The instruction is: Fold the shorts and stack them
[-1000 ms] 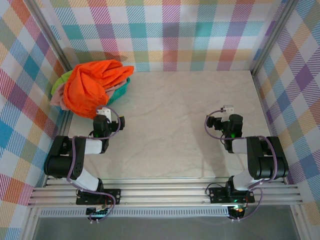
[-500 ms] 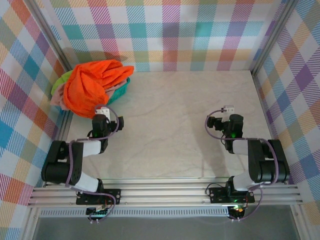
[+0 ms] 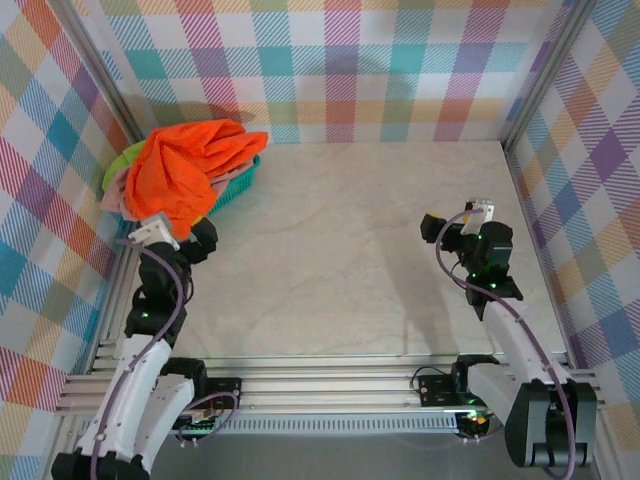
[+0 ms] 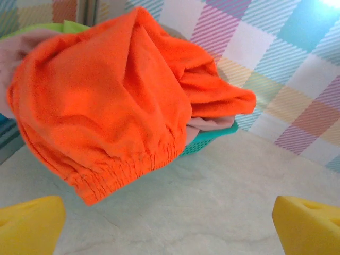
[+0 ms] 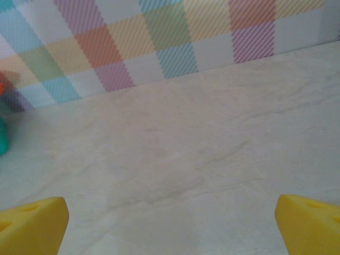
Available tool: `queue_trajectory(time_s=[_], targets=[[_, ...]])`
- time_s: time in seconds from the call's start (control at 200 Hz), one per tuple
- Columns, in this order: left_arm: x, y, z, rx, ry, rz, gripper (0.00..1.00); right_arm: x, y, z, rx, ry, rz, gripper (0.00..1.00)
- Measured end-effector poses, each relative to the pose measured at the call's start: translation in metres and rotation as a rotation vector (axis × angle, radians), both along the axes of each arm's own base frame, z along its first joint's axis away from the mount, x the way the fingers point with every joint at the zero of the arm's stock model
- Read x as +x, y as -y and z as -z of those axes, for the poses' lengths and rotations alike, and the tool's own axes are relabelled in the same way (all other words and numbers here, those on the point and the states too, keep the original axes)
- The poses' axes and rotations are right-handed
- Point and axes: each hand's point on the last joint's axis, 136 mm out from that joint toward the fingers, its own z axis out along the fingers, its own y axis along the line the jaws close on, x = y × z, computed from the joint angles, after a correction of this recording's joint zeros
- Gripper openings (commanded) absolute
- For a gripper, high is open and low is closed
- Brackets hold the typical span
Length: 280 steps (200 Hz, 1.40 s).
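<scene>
Nearest the arm bases, just short of the teal basket (image 3: 243, 178), the left fingers (image 3: 203, 241) stand spread wide, holding nothing, aimed at the basket. Well to the right of the basket, the right fingers (image 3: 433, 228) are likewise spread wide and empty above bare tabletop (image 3: 340, 230). Heaped in the basket: orange shorts (image 3: 185, 175) uppermost, elastic hem hanging over the near rim; pink shorts (image 3: 113, 197) and green shorts (image 3: 122, 160) underneath, showing at the basket's left side.
</scene>
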Motion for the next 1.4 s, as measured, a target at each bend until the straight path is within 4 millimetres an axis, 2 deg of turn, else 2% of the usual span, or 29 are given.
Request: queue_trajectory(time_s=[0.075,0.145,0.185,0.255,0.32,0.355,0.46,0.605,0.69,0.795,0.92,1.07,1.11,1.22,1.275,1.345,1.4], targets=[[0.003,-0.003,-0.035,0.000,-0.009,-0.018,1.00,-0.004,-0.009,-0.011,0.050,-0.015,-0.039,0.99],[0.018,-0.005,-0.070,0.010,-0.016,-0.029,1.00,-0.009,-0.016,-0.018,0.088,-0.032,-0.076,1.00],[0.030,-0.006,-0.083,0.020,-0.027,-0.032,1.00,-0.011,-0.020,-0.021,0.105,-0.040,-0.096,0.99],[0.055,-0.007,-0.092,0.046,-0.078,-0.032,1.00,-0.016,-0.027,-0.025,0.134,-0.061,-0.132,0.99],[0.081,-0.010,-0.089,0.070,-0.143,-0.031,1.00,-0.019,-0.033,-0.028,0.153,-0.076,-0.163,0.99],[0.097,-0.012,-0.080,0.082,-0.186,-0.030,1.00,-0.020,-0.035,-0.029,0.161,-0.085,-0.176,1.00],[0.134,-0.017,-0.035,0.124,-0.362,-0.022,1.00,-0.025,-0.042,-0.028,0.185,-0.115,-0.214,1.00],[0.159,-0.026,0.020,0.175,-0.561,-0.018,0.98,-0.032,-0.049,-0.026,0.206,-0.151,-0.255,0.99],[0.167,-0.038,0.045,0.178,-0.644,-0.032,0.88,-0.035,-0.053,-0.025,0.214,-0.167,-0.273,0.99],[0.172,-0.057,0.064,0.173,-0.714,-0.055,0.80,-0.039,-0.055,-0.025,0.221,-0.181,-0.289,1.00],[0.173,-0.066,0.080,0.168,-0.767,-0.061,0.49,-0.043,-0.056,-0.026,0.224,-0.186,-0.295,0.99],[0.174,-0.063,0.082,0.153,-0.770,-0.039,0.13,-0.045,-0.058,-0.024,0.227,-0.199,-0.300,0.99],[0.175,-0.062,0.080,0.151,-0.765,-0.031,0.06,-0.046,-0.058,-0.023,0.228,-0.204,-0.303,1.00],[0.174,-0.060,0.070,0.141,-0.747,-0.025,0.01,-0.048,-0.059,-0.021,0.231,-0.219,-0.304,0.99],[0.171,-0.058,0.059,0.136,-0.725,-0.020,0.00,-0.049,-0.059,-0.022,0.231,-0.220,-0.306,0.99],[0.166,-0.055,0.034,0.130,-0.669,-0.013,0.00,-0.050,-0.059,-0.025,0.230,-0.210,-0.308,1.00],[0.160,-0.050,0.005,0.120,-0.601,-0.003,0.00,-0.050,-0.060,-0.030,0.229,-0.200,-0.312,1.00]])
